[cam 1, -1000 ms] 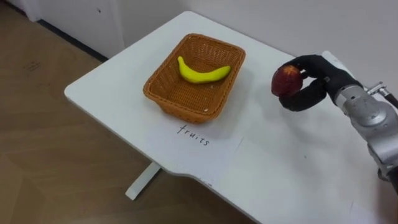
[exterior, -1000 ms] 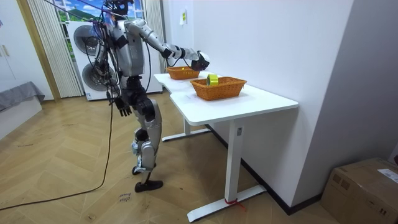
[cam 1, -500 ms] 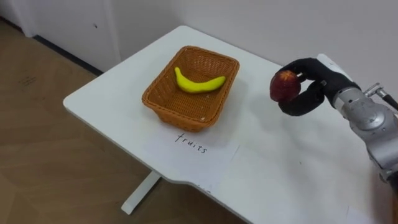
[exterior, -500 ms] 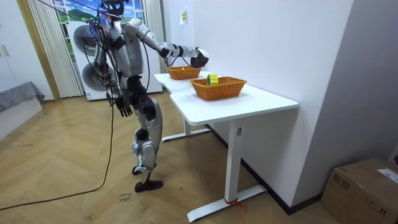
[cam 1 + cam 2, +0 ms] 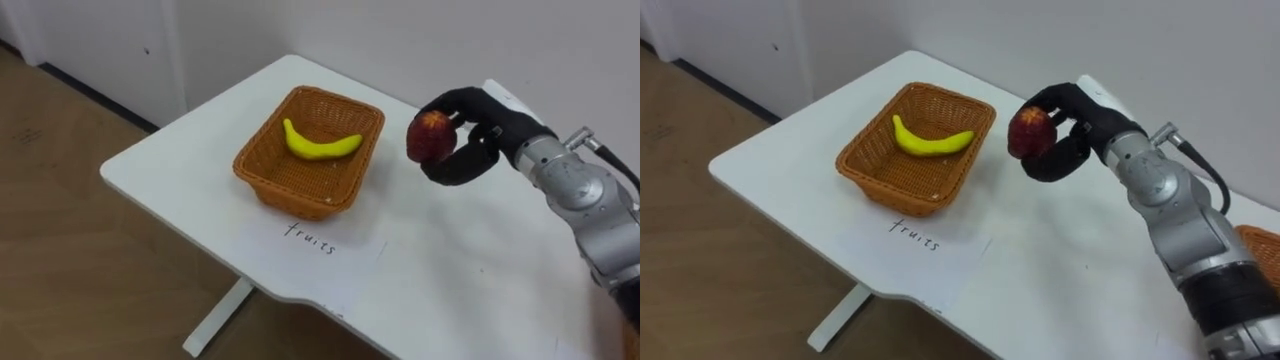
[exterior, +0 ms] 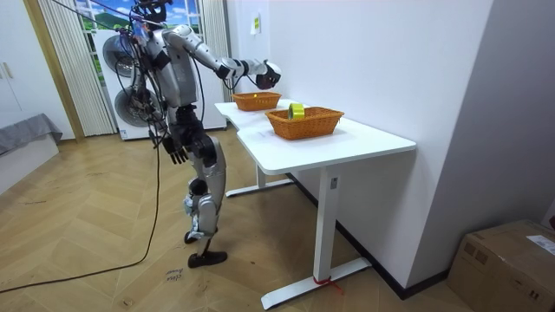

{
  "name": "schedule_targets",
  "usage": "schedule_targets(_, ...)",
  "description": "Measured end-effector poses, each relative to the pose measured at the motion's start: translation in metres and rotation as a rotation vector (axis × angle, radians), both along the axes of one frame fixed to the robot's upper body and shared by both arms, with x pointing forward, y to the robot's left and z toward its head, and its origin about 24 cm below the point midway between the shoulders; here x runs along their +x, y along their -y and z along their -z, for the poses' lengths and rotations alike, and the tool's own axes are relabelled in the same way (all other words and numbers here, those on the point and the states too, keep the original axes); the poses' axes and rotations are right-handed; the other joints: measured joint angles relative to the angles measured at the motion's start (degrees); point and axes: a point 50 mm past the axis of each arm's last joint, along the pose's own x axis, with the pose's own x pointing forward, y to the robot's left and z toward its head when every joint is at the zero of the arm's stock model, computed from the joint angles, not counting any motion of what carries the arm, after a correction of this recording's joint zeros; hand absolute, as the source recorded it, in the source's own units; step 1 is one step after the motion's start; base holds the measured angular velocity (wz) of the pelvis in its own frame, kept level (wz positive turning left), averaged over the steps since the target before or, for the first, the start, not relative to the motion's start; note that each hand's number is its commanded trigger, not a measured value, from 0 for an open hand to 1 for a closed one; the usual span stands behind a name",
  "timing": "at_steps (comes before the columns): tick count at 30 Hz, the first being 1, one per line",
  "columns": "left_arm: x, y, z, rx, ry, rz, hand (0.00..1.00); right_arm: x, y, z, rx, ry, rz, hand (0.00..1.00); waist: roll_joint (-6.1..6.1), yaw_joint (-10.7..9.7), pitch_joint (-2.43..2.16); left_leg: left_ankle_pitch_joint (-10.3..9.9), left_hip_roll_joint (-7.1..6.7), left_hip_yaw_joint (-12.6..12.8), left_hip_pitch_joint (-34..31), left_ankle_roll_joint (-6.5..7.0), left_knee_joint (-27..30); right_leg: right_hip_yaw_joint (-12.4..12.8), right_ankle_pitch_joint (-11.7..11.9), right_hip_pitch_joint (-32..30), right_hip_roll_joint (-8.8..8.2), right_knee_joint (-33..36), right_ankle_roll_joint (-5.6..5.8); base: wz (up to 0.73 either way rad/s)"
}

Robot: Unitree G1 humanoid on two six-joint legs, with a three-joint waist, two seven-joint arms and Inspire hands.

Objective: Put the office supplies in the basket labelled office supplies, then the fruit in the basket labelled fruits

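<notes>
**Carrying the apple toward the fruit basket**

Your right hand (image 5: pixel 465 140) is curled around a red apple (image 5: pixel 430 135), thumb below and fingers wrapped over the top. That cradles the fruit from both sides, so it should not roll out as the arm travels. The apple hangs in the air above the white table (image 5: pixel 170 165), just to the right of the fruit basket (image 5: pixel 295 197) and not yet over its opening. Holding it that high looks sensible, since it should clear the wicker rim when you swing left.

The fruit basket sits near the table's left end, behind a sheet of paper (image 5: pixel 330 245) with a handwritten label that marks it as the place for fruit. Inside it lies one yellow banana (image 5: pixel 320 146), across the far half, which leaves the near half of the floor free. Aim for that bare patch so the apple does not land on the banana and bounce.

In the room view a second basket (image 6: pixel 303 132) stands further along the table, toward the view's right, with a small yellow-green item (image 6: pixel 297 110) in it. What that item is cannot be made out.

Your left hand (image 6: pixel 176 153) hangs by the hip in the room view, too small there to tell its state.
</notes>
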Motion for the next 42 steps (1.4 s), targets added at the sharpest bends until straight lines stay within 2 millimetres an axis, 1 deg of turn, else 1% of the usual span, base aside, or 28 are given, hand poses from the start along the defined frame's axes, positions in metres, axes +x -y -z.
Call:
schedule_targets(5,-0.005,0.0,0.0,-0.001,-0.012,-0.004,0.0,-0.004,-0.003,0.004,0.009,-0.01,-0.011,1.0,0.13,0.3,-0.01,-0.2,-0.06,0.0,0.0,0.12,0.3,-0.1,0.0,0.2,-0.07,0.1,0.02,0.0)
schedule_targets(7,-0.012,0.0,0.001,-0.002,-0.034,-0.011,0.0,-0.004,-0.003,0.004,0.008,-0.01,-0.011,1.0,0.47,0.6,-0.23,-0.2,-0.08,-0.1,0.0,0.11,0.4,-0.1,0.0,0.3,-0.05,0.1,0.02,0.0)
schedule_targets(9,-0.015,0.0,0.002,-0.001,-0.044,-0.014,0.0,-0.004,-0.003,0.004,0.008,-0.008,-0.013,1.0,0.8,0.6,-0.42,-0.3,-0.09,-0.1,0.1,0.11,0.5,-0.2,0.0,0.4,-0.04,0.1,0.03,0.0)
schedule_targets(10,-0.017,0.0,0.001,0.0,-0.047,-0.014,0.0,-0.004,-0.003,0.004,0.011,-0.009,-0.013,1.0,1.01,0.9,-0.5,-0.3,-0.1,-0.2,0.2,0.11,0.5,-0.2,0.0,0.4,-0.04,0.1,0.03,0.0)
schedule_targets(11,-0.017,0.0,0.001,0.001,-0.049,-0.012,0.0,-0.004,-0.003,0.004,0.011,-0.009,-0.013,1.0,1.1,1.1,-0.51,-0.3,-0.1,-0.1,0.2,0.11,0.5,-0.2,0.0,0.5,-0.04,0.1,0.03,0.0)
schedule_targets(13,-0.019,0.0,0.002,0.012,-0.061,0.012,0.0,-0.004,-0.004,0.004,0.01,-0.007,-0.015,1.0,1.48,1.6,-0.3,-0.3,-0.1,-0.2,0.6,0.11,0.5,-0.3,0.0,0.9,-0.05,0.1,0.03,0.0)
schedule_targets(15,-0.021,0.0,0.002,0.02,-0.072,0.027,0.0,-0.004,-0.005,0.002,0.01,-0.002,-0.019,1.0,1.54,1.8,-0.31,-0.3,-0.16,-0.5,0.7,0.07,0.5,-0.3,0.0,1.2,-0.05,0.1,0.05,0.07)
schedule_targets(18,-0.021,0.002,0.003,0.026,-0.086,0.048,0.0,-0.005,-0.008,-0.001,0.011,0.013,-0.032,1.0,1.49,1.8,-0.36,-0.4,-0.45,-1.4,0.6,0.01,0.7,-0.3,0.0,1.3,-0.04,0.1,0.07,0.11)
schedule_targets(20,-0.022,0.005,0.004,0.025,-0.095,0.06,0.0,-0.005,-0.008,0.0,0.011,0.011,-0.033,1.0,1.51,1.9,-0.35,-0.4,-0.61,-1.7,0.5,0.03,0.9,-0.3,0.0,1.4,-0.06,0.1,0.08,0.07)
schedule_targets(23,-0.024,0.009,0.005,0.016,-0.099,0.055,0.0,-0.007,-0.012,0.006,0.023,-0.001,-0.034,1.0,1.45,2.5,-0.4,-0.5,-0.69,-1.7,0.4,0.11,1.3,-0.4,0.0,1.5,-0.07,0.1,0.08,0.0)
schedule_targets(25,-0.02,0.009,0.005,0.014,-0.089,0.057,0.0,-0.01,-0.012,0.011,0.029,-0.016,-0.032,1.0,1.4,3.1,-0.43,-0.5,-0.78,-1.8,0.1,0.2,1.6,-0.3,0.0,1.4,-0.09,0.1,0.11,0.04)
schedule_targets(27,-0.025,0.009,0.005,0.014,-0.099,0.054,0.0,-0.01,-0.015,0.012,0.039,-0.019,-0.035,1.0,1.41,3.2,-0.42,-0.5,-0.88,-2.0,0.0,0.23,1.6,-0.3,0.0,1.5,-0.13,0.1,0.15,0.04)
schedule_targets(30,-0.026,0.009,0.005,0.009,-0.103,0.053,0.0,-0.01,-0.015,0.012,0.043,-0.019,-0.036,1.0,1.32,3.3,-0.38,-0.5,-0.97,-2.3,-0.1,0.27,1.7,-0.3,0.0,1.4,-0.14,0.1,0.21,0.05)
schedule_targets(36,-0.033,0.011,0.004,-0.034,-0.129,0.056,0.0,-0.01,-0.018,0.015,-0.014,-0.019,-0.034,1.0,1.23,3.3,-0.4,-0.5,-0.99,-2.3,-0.2,0.25,1.7,-0.3,-0.1,1.4,-0.12,0.0,0.4,0.0)
schedule_targets(42,-0.038,0.012,0.003,-0.052,-0.144,0.055,0.0,-0.01,-0.019,0.016,-0.013,-0.022,-0.033,1.0,0.68,3.3,-0.39,-0.5,-1.12,-2.4,0.0,0.27,1.6,-0.5,-0.2,2.1,-0.06,-0.8,0.5,0.01)
